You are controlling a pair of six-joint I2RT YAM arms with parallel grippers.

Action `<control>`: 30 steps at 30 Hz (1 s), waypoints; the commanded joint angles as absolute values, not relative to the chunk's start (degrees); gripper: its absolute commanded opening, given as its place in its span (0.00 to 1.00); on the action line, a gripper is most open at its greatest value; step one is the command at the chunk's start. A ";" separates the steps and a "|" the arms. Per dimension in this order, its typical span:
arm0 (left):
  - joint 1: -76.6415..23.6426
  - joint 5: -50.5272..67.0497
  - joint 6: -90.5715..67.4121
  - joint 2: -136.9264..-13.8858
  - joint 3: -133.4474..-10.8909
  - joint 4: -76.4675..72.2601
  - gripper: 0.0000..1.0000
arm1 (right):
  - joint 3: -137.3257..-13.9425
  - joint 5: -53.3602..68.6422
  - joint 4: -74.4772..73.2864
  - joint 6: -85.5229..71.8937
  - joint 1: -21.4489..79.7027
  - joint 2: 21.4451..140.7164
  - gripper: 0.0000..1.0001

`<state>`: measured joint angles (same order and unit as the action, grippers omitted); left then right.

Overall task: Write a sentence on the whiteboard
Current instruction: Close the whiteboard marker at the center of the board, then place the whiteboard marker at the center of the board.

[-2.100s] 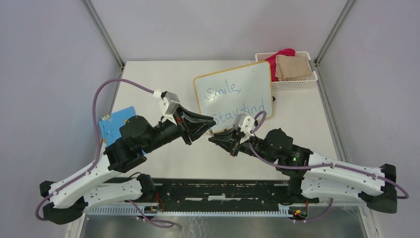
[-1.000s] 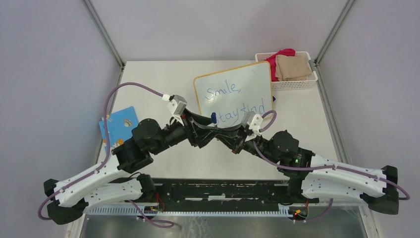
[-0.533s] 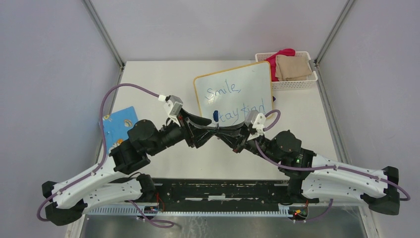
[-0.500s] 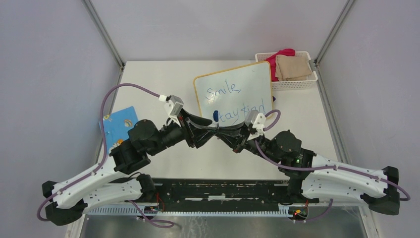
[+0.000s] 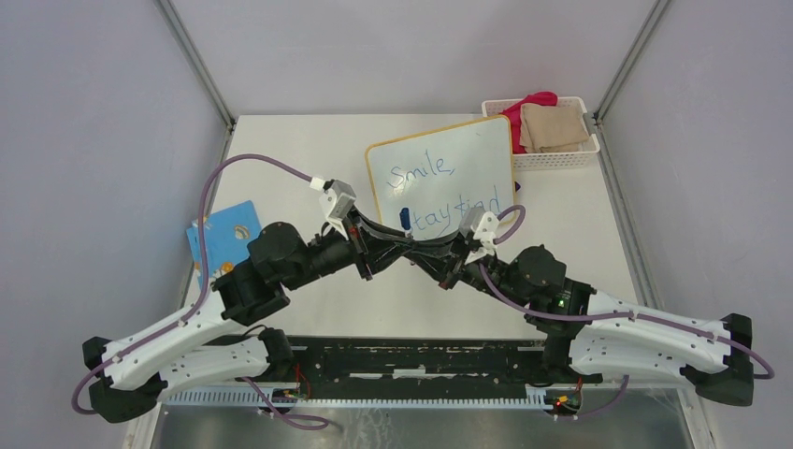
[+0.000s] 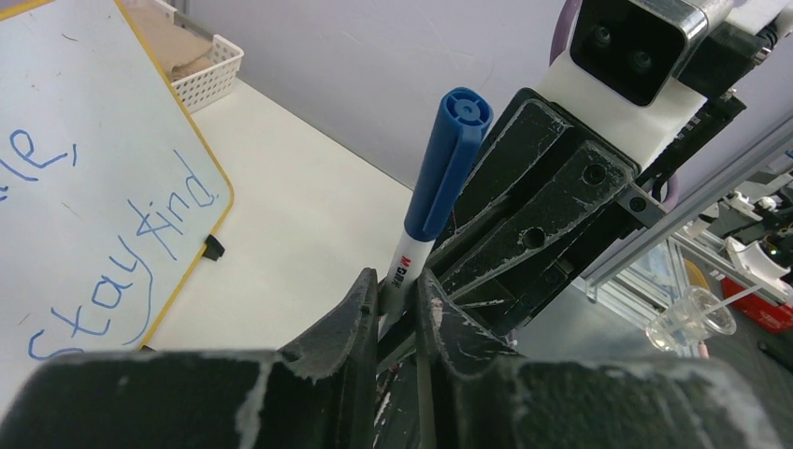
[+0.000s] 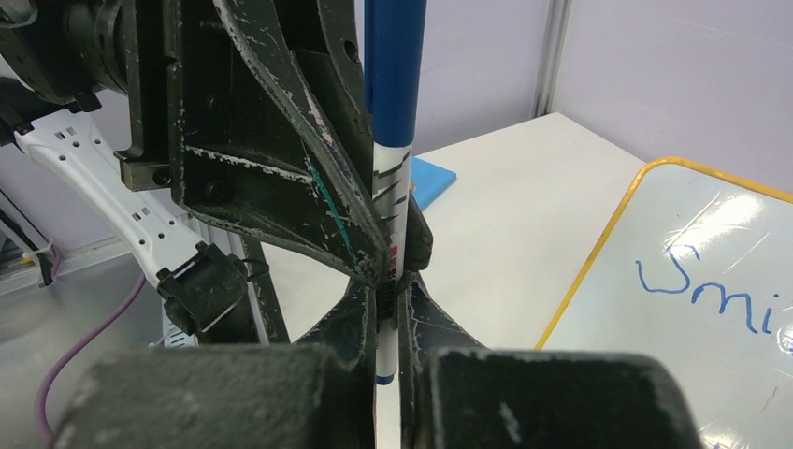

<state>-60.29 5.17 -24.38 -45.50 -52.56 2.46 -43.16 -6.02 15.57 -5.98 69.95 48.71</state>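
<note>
The two arms meet over the middle of the surface (image 5: 299,150), and both claws are pinched on the same marker (image 6: 439,168). The left claw (image 6: 397,288) grips its white barrel low down, and the right claw (image 7: 386,292) is narrowed onto the barrel just beside it, with the blue cap pointing up. The whiteboard (image 5: 486,150) sits just beyond them, right of centre and next to the basket (image 5: 552,159). It carries the sentence (image 5: 423,172) in two blue lines (so the writing itself looks finished). The risk lies in this double grip. If one arm pulls away before the other lets go, the marker could twist, slip free and drop. With the fingers set so closely together, a careless retreat could also knock claw against claw, or sweep over the board's near edge and smear "Stay kind".
</note>
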 commanded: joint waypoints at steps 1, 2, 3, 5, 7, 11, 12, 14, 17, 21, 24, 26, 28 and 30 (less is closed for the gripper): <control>-60.56 7.32 -21.62 -46.05 -54.32 1.85 0.18 | -43.95 -4.48 19.06 -6.82 70.00 48.33 0.00; -60.56 7.40 -21.54 -46.06 -54.25 1.85 0.15 | -43.86 -4.48 18.92 -6.75 69.96 48.18 0.00; -60.51 7.45 -21.53 -46.14 -54.23 1.91 0.12 | -43.86 -4.48 18.94 -6.71 69.95 48.14 0.00; -60.51 7.22 -21.58 -46.42 -54.29 2.20 0.03 | -43.77 -4.39 18.79 -6.24 69.95 48.06 0.00; -60.56 6.22 -21.75 -46.78 -54.48 3.10 0.02 | -43.52 -4.31 18.70 -5.77 69.89 47.63 0.00; -60.56 3.45 -22.00 -46.62 -54.00 4.05 0.02 | -43.75 -4.48 16.77 -4.74 69.96 47.13 0.18; -60.56 2.21 -21.97 -46.40 -53.85 4.36 0.02 | -43.89 -4.57 15.93 -4.40 69.96 47.16 0.29; -60.55 -1.57 -22.04 -45.94 -53.79 5.35 0.02 | -44.50 -4.73 13.95 -3.72 69.89 47.07 0.46; -60.56 -9.16 -22.00 -45.16 -54.72 8.87 0.02 | -46.05 -7.21 9.63 -2.53 69.93 46.67 0.60; -60.54 -21.88 -22.24 -44.74 -57.04 16.67 0.02 | -47.37 -12.88 3.40 -0.46 69.93 44.77 0.73; -60.56 -32.50 -22.52 -46.70 -58.98 24.91 0.02 | -46.57 -20.51 0.21 1.11 69.94 42.81 0.73; -60.49 -42.01 -25.16 -50.28 -61.22 33.44 0.02 | -45.81 -27.38 -2.49 0.88 69.96 42.13 0.74; -60.27 -47.99 -28.75 -55.01 -63.04 41.25 0.02 | -45.08 -35.16 -4.72 0.09 69.94 41.92 0.74; -59.62 -48.82 -31.17 -59.08 -63.93 45.48 0.02 | -44.45 -40.87 -6.77 0.09 69.95 42.46 0.75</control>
<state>-60.23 -35.05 -24.51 -51.90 -60.90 30.70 -44.12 -24.75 -1.32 -0.58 69.76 42.39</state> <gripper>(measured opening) 0.164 0.743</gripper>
